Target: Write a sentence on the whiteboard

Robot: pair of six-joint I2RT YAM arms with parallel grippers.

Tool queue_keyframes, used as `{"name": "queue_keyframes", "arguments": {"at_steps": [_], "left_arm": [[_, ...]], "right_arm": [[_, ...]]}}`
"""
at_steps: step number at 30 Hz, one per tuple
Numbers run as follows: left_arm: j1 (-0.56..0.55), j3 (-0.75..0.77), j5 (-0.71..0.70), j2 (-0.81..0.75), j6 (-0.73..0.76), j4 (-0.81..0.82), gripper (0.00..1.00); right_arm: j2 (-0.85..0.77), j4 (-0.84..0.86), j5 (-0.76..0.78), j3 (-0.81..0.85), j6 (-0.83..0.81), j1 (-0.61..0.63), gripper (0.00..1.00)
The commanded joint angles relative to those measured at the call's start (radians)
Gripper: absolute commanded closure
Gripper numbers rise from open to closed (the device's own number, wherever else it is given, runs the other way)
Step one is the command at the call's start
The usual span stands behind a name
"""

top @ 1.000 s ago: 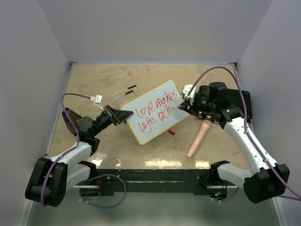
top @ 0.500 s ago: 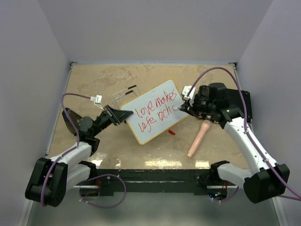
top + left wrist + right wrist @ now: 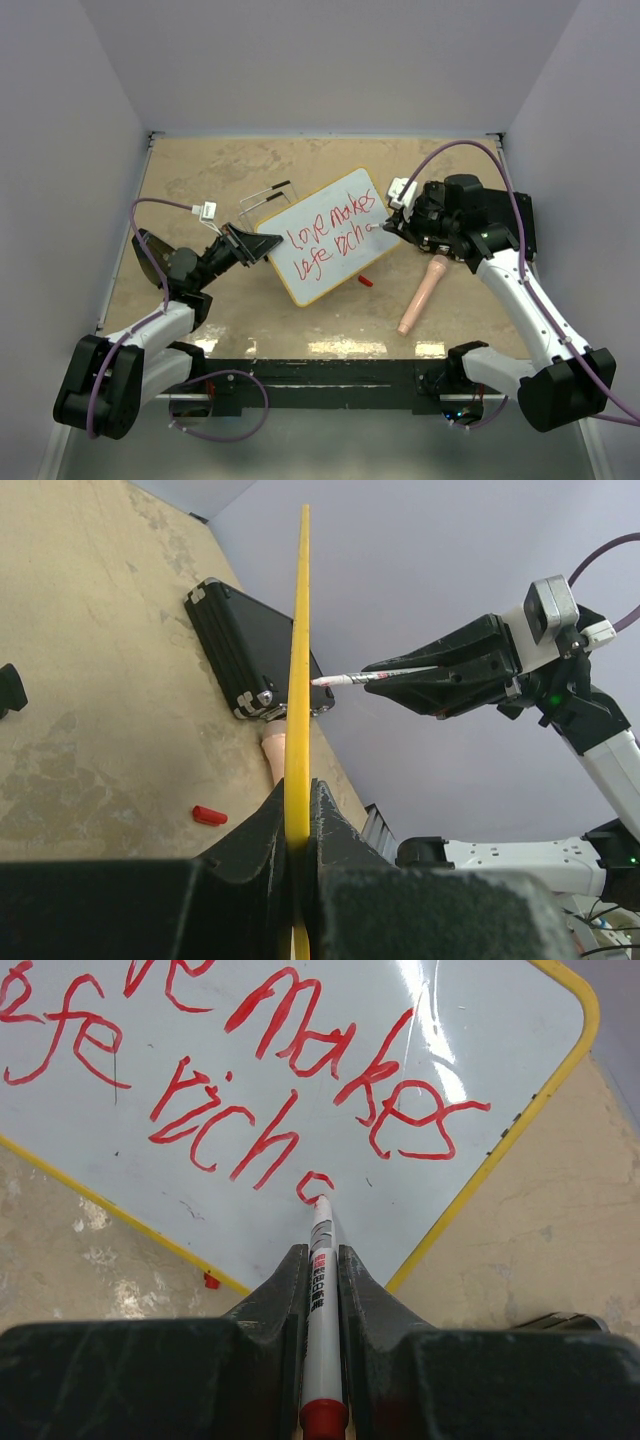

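marker tip on board face, just past "rich"

whiteboard sits mid-table, face toward the overhead cam, long axis running near-left to far-right. left gripper is clamped on its rim at the left short end; its wrist view shows the yellow edge pinched dead centre between the jaws. right gripper is clenched on a marker, barrel along the finger line, red end back toward the wrist.

sentence is two red lines, "love makes" over "life rich". tip touches the face at a small red curl just right of the "h", near the board's right end. full stop or tail stroke, can't tell which.

relation that matters: board face lies straight ahead of the right jaws, and the pen axis meets it close to square on. so a stroke is a slide across the face, and lift-off is a pull back along the pen. right arm is nearer that end; left arm only steadies from the opposite end.

judgement: writing looks about done. next is likely finishing the curl, then backing off. risk: smearing "rich" if the tip drags left.

also there: red cap on the table by the board's near long edge, pink handle-shaped thing near the right arm, black case on that arm's side of the board.
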Motion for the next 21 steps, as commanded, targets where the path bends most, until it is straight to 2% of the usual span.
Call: {"name": "queue_keyframes", "arguments": {"at_steps": [1,9,21], "left_arm": [[-0.008,0.020,0.001,-0.024,-0.022,0.149,1.00],[-0.006,0.020,0.000,-0.018,-0.022,0.151,1.00],[-0.006,0.021,-0.003,-0.007,-0.020,0.158,1.00]], "right_arm": [[0.001,0.071,0.015,0.031,0.030,0.004,1.00],[0.007,0.036,-0.001,0.031,0.006,0.003,1.00],[0.013,-0.171,-0.053,0.017,-0.152,0.006,1.00]]}}
